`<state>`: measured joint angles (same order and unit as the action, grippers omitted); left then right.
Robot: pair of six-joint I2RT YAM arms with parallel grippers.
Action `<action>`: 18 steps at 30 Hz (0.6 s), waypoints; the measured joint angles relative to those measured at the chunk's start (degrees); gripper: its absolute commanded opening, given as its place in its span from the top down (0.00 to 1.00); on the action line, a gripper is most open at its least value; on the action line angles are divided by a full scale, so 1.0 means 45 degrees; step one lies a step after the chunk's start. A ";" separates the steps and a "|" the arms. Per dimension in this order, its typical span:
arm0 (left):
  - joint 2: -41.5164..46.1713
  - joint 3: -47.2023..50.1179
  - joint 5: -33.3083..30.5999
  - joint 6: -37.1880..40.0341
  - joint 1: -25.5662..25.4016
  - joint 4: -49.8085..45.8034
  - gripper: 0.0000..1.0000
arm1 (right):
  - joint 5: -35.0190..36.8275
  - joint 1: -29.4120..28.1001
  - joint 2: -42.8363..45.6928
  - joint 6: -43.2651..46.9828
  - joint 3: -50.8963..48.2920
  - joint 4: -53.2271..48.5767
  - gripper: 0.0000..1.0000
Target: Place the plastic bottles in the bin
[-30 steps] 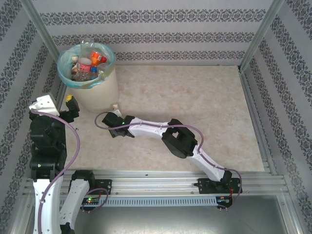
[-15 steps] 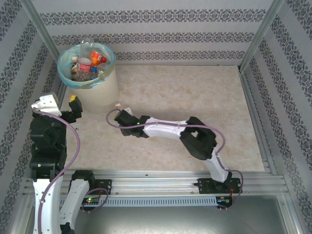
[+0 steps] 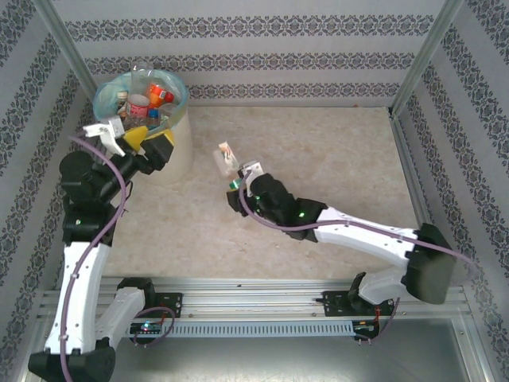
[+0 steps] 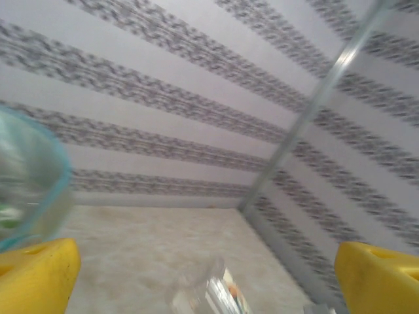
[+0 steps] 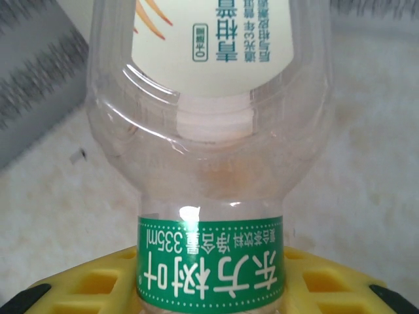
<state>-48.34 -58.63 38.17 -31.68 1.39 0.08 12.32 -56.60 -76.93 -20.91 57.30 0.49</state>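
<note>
Top external view: the right gripper is clamped on one clear plastic bottle, held over the marble-patterned table near its middle, well apart from the bin in the far left corner. Right wrist view has its yellow fingers pinching the bottle's neck at a green band, the cream label beyond. Several other bottles lie inside the bin's blue-green liner. The left gripper hovers at the bin's near rim, its jaws spread wide and holding nothing
</note>
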 measured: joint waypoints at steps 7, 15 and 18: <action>-0.0845 0.0005 0.1438 -0.1161 -0.1676 0.1239 0.00 | -0.0515 0.0131 0.0826 0.1389 0.0631 0.1311 0.75; -0.1447 -0.0175 0.0860 -0.0495 -0.3143 0.0510 0.00 | -0.1428 0.0005 0.0641 0.1982 0.1190 0.2205 0.73; -0.1622 -0.0340 0.0471 -0.0204 -0.3444 0.0117 0.00 | -0.1530 -0.0301 0.0384 0.2195 0.1418 0.2229 0.72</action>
<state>-55.64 -60.16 40.29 -32.60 -14.11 0.60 5.43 -57.95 -75.20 -11.03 63.68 10.52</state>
